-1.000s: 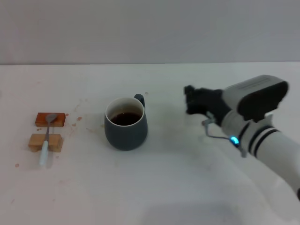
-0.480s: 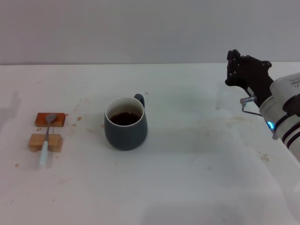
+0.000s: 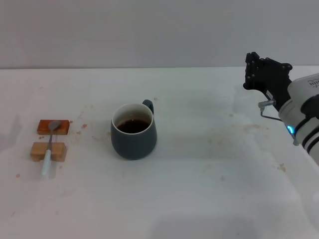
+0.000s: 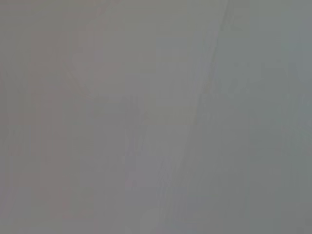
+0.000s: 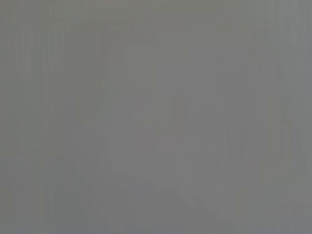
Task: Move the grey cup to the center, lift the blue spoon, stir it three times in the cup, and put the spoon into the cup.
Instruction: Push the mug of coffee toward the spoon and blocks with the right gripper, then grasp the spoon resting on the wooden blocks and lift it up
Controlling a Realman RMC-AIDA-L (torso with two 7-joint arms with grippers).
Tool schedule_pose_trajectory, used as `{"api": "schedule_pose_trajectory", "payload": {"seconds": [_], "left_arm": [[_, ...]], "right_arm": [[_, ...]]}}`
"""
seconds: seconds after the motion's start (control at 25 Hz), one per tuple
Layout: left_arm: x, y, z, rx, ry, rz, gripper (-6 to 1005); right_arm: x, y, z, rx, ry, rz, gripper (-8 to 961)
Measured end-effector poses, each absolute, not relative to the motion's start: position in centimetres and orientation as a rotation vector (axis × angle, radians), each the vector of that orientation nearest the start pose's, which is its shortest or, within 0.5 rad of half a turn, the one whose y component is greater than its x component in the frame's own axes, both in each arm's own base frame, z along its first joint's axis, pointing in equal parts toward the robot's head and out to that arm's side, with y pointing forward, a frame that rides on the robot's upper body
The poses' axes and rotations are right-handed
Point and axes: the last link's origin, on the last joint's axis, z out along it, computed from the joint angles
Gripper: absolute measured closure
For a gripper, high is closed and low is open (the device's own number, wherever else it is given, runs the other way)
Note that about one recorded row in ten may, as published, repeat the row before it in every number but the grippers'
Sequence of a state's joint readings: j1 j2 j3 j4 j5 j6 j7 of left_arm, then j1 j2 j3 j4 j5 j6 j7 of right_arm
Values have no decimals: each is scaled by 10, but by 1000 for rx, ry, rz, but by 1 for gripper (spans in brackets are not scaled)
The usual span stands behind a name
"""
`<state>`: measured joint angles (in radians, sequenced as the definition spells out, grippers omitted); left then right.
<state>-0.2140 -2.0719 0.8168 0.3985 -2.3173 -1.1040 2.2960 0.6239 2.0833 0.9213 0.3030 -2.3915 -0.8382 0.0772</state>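
While the grey cup (image 3: 133, 131) sat mid-table, the blue spoon (image 3: 50, 146) lay across two blocks (image 3: 48, 151) far left, handle nearest, well apart from the right gripper (image 3: 265, 74), its grip unreadable, left arm unseen.

1. Only the right arm showed, in the head view; both wrist views gave flat grey with nothing of the robot's body to make out.
2. The right tool (image 3: 265, 74) was matt black and blocky, with small knobbly bumps along its upper edge.
3. Behind it sat a rounded, glossy white wrist housing.
4. A thin grey metal wire or bracket looped out from under the black part, beside the white shell.
5. A small light glowed blue on the white casing.
6. Further back, the white forearm carried dark bands running around it like stripes.
7. Whether the tool's fingers were apart could not be told.
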Motion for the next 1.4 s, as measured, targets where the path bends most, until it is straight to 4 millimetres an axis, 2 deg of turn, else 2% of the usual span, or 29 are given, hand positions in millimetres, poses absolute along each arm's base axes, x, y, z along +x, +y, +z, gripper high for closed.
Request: {"api": "schedule_pose_trajectory", "payload": {"seconds": [0.28,0.32,0.36,0.56,0.72,0.92,0.96,1.08,1.16,1.2,1.28,1.4], "left_arm": [[-399,281,67,-1455,-851,-842,306],[-401,281,75,-1411,-872,-888,306],[-401,281,75,-1411,-872,-888,306],[-392,290,114,-1366,-892,-1042,306],[-369,298,138,-1498,-845,-1084,305],[-337,301,145,-1785,-766,-1068,305],[-326,302,146,-1886,-739,-1032,305],[-317,303,145,-1962,-706,-972,306],[-307,304,136,-2074,-647,-812,306],[-307,304,136,-2074,-647,-812,306],[-306,307,125,-2128,-618,-644,306],[-310,316,119,-2116,-605,-465,306]], "right_arm": [[251,401,-55,-1823,525,650,906],[251,400,-55,-1822,527,648,906],[251,400,-55,-1822,527,648,906],[256,398,-55,-1819,534,639,906],[259,397,-54,-1817,537,626,906],[262,397,-53,-1816,537,616,906],[262,397,-53,-1816,536,614,906],[262,399,-52,-1811,535,610,906],[261,401,-51,-1810,536,609,906],[260,402,-51,-1810,535,610,906],[259,404,-50,-1811,531,611,906],[256,407,-50,-1814,528,610,906]]}}
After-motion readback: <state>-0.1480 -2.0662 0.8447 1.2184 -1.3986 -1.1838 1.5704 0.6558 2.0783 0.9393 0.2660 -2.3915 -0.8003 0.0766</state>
